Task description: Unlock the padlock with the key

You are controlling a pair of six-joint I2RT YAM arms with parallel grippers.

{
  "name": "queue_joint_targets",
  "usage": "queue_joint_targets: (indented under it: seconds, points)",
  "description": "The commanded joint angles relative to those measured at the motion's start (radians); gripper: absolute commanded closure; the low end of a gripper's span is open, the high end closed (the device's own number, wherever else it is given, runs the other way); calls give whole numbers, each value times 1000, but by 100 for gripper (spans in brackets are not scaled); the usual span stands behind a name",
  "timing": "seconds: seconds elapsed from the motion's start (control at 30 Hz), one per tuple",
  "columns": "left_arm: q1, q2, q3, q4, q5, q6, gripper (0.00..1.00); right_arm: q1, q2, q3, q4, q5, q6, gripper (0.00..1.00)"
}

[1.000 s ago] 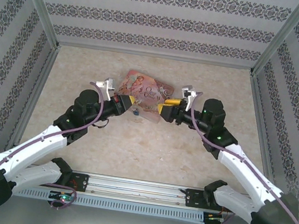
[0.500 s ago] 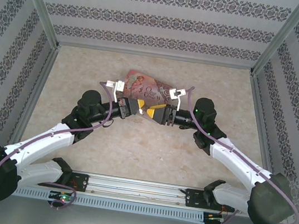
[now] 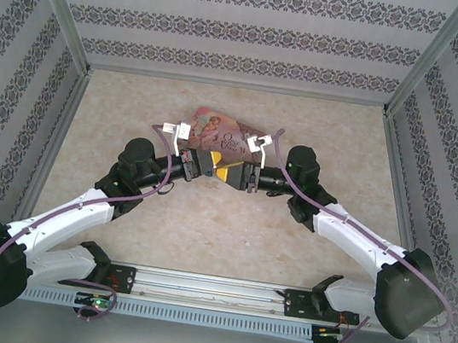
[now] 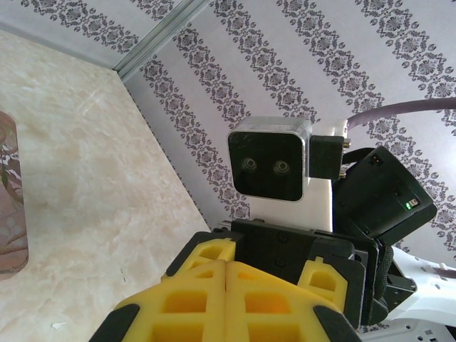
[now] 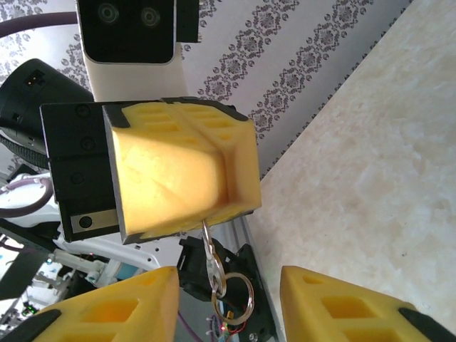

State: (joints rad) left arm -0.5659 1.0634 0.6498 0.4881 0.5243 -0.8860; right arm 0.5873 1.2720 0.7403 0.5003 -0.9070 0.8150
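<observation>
Table (image 3: pixel 202 236): you are working above its middle, with both arms reaching in from the near edge.
Right pincer (image 5: pixel 228 303): its jaws are standing moderately apart, one yellow finger on each side of the dangling ring, and no contact is showing.
Left pincer (image 5: pixel 201 206): it is facing the right one tip to tip. Its pads are pressing flat together and pinching a thin silver shank at the seam.
Key (image 5: pixel 211 258): what I am reading as the key is hanging from that seam, head down, with a split ring (image 5: pixel 241 296) looped through it.
Padlock: you cannot tell where it is sitting. I am judging it is not between the left pads.
Handling: you are dealing with light, hard, slick metal. The ring is hanging loose, so I am advising a grip on the flat key head, not on the ring.
Pink tin (image 3: pixel 216 131): it is lying flat on the table just beyond both pincers.
</observation>
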Motion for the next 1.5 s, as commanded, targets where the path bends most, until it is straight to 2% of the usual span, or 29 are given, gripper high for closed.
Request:
queue_joint_targets:
  seconds: [0.0, 0.2, 0.67, 0.83, 0.97, 1.1, 1.13, 1.2, 1.23, 1.27, 1.47]
  points:
    - [10, 0, -11, 65, 23, 5, 100, 12, 9, 36, 43, -32, 1, 64]
    - [12, -2, -14, 71, 16, 4, 100, 14, 16, 34, 41, -40, 7, 74]
    - [20, -10, -24, 84, 13, -7, 100, 23, 19, 27, 41, -46, 13, 78]
    - [21, -14, -27, 90, 14, -10, 100, 23, 18, 28, 41, -40, 12, 86]
    - [21, -15, -33, 102, 17, -13, 100, 22, 17, 28, 31, -28, 5, 99]
    - [26, -24, -40, 114, 7, -19, 100, 16, 12, 27, 5, -15, -12, 100]
    - [28, -30, -42, 113, 5, -18, 96, 13, 10, 24, -3, -7, -18, 100]
    - [35, -42, -47, 105, 1, -18, 82, 7, 3, 24, -38, 7, -40, 100]
    - [41, -50, -49, 98, -2, -15, 68, 4, -1, 24, -61, 19, -57, 100]
    - [45, -62, -52, 83, -7, -12, 61, 4, -6, 27, -104, 34, -84, 100]
    - [74, -150, -80, -107, -101, 52, 35, -10, -8, 42, -344, 156, -228, 100]
